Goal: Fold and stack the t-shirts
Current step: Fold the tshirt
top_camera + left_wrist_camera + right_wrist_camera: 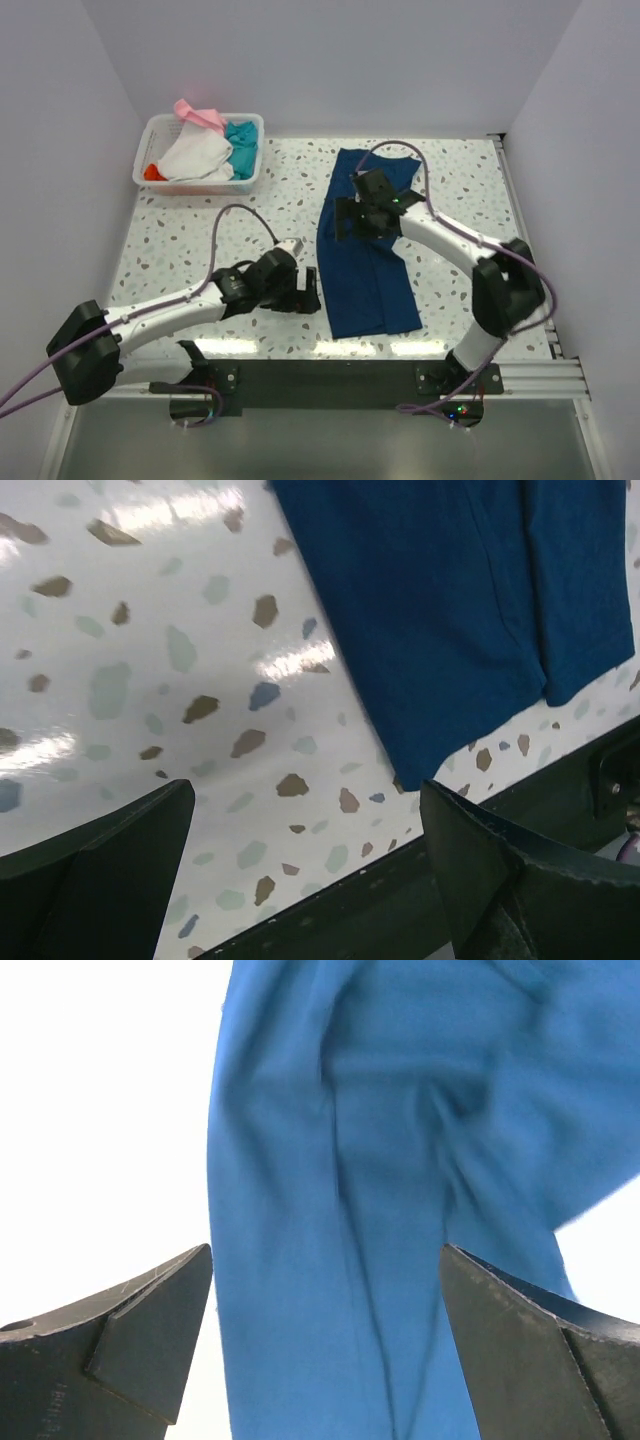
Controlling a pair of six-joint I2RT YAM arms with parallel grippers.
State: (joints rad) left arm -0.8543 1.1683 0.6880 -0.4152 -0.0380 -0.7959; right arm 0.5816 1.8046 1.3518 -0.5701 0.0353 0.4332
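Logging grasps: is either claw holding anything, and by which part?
Nothing is held: left claw gapes over the table beside the navy t-shirt, right claw gapes above it.

Basket (190, 186) far left; t-shirt (362, 290) lies centre-right.

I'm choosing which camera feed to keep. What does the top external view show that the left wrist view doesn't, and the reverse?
Only the top external view: the white basket of heaped tees at the far left corner, both arms, and the right claw open over the blue t-shirt. Only the left wrist view: a close look at the shirt's near corner, where one layer overlaps another. Both: the blue t-shirt lying on the speckled table, and the left claw open beside it, holding nothing.
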